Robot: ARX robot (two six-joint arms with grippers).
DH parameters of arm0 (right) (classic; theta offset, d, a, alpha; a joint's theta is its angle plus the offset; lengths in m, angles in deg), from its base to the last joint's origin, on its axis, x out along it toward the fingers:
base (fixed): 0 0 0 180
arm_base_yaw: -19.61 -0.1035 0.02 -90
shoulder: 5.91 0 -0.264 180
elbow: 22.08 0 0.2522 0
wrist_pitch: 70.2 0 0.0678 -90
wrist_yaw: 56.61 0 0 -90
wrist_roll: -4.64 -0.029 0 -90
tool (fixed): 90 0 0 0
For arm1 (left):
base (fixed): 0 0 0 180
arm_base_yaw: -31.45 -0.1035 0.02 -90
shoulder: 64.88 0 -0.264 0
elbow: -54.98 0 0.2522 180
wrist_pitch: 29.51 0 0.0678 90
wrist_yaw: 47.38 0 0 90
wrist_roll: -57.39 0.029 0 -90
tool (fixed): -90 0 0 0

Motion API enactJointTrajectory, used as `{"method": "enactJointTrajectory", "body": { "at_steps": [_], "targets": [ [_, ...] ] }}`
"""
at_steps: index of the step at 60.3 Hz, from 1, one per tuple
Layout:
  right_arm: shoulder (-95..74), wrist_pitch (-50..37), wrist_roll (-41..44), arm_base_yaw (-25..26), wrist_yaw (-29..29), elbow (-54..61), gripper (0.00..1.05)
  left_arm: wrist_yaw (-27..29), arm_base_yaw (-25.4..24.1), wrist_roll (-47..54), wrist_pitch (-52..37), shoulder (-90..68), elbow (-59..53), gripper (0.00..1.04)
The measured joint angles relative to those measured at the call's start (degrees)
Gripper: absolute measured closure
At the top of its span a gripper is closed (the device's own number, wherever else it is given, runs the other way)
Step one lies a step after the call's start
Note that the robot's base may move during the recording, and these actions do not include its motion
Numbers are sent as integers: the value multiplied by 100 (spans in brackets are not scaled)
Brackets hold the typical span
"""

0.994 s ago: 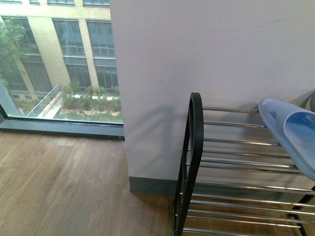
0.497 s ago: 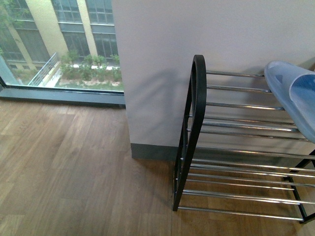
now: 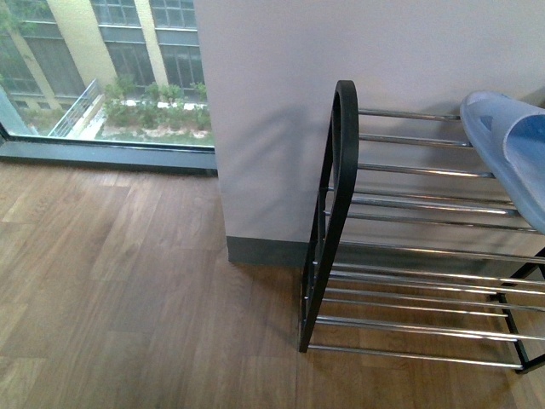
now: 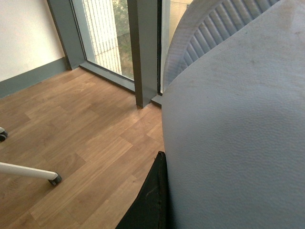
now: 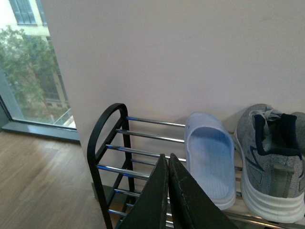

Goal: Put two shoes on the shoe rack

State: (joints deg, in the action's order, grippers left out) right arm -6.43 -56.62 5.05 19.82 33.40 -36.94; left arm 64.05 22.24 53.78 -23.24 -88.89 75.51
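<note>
Three shoes on the rack's top tier, a fourth in the left gripper.
Front view: shoe rack (image 3: 341, 196) against the wall (image 3: 341, 51); pale blue slide (image 3: 511, 158) on its top bars at 3 o'clock, cut by the frame edge; neither arm shows. Left wrist view: second pale slide (image 4: 233, 133) fills the frame from 12 to 5 o'clock, pressed against a dark finger (image 4: 150, 198) at 6 o'clock; left gripper holds it, above wood floor (image 4: 71, 133). Right wrist view: right gripper (image 5: 168, 164) at 6 o'clock, jaws closed together, nothing between them; slide and two grey sneakers (image 5: 269, 157) side by side on the top tier, sneakers at 3 o'clock.
</note>
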Motion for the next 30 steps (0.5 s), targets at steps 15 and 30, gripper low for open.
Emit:
{"method": "enactJointTrajectory", "body": {
  "at_steps": [15,30],
  "targets": [
    [15,0,0,0,0,0,90,0,0,0,0,0,0,103],
    [20,0,0,0,-2,0,50,2,0,0,0,0,0,103]
  ]
}}
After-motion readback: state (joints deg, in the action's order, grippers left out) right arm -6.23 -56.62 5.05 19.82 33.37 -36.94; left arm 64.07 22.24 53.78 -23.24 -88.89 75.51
